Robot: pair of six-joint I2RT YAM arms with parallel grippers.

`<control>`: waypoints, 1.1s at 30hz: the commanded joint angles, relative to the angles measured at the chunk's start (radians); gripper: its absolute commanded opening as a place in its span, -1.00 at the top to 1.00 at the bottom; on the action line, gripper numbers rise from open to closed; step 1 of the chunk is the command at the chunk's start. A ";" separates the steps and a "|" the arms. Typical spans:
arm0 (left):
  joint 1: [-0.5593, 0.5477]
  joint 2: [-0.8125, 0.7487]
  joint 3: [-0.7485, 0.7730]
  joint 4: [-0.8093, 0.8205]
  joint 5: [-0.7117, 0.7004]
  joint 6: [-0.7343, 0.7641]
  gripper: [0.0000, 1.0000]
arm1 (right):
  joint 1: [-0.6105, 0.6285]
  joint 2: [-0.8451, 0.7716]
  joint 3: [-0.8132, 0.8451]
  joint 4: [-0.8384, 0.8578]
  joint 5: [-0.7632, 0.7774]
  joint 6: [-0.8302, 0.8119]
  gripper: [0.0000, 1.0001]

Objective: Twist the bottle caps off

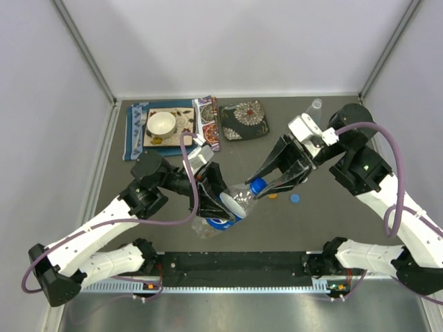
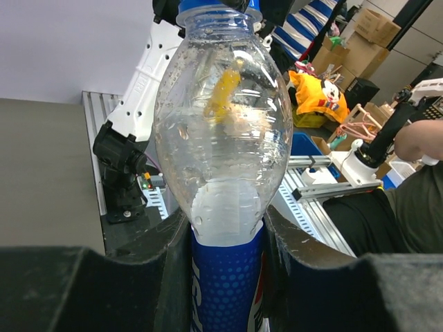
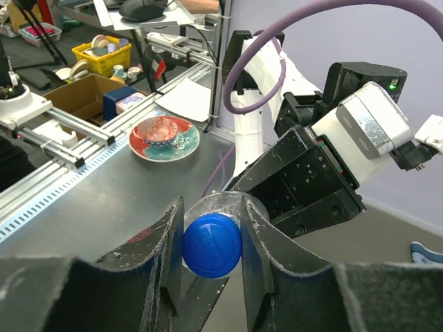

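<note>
My left gripper [image 2: 225, 277] pinches the blue-red labelled bottle [image 2: 221, 138] at its waist, lifted over the middle of the table [image 1: 332, 138], toward its near edge. My right gripper [image 3: 211, 238] squeezes the blue cap [image 3: 212, 247]. I should clamp the body hard, stay square on the neck, and twist steadily.

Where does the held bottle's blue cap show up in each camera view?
Top external: blue cap at picture centre.
Left wrist: top edge, centre, only its lower rim in frame.
Right wrist: low centre, hugged by the right gripper.
Shared landmark: the clear bottle under the cap, clamped by the left gripper.
</note>
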 commanded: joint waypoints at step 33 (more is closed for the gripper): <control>-0.186 -0.096 0.051 -0.384 -1.108 0.605 0.35 | -0.043 -0.007 0.114 -0.285 1.228 0.500 -0.66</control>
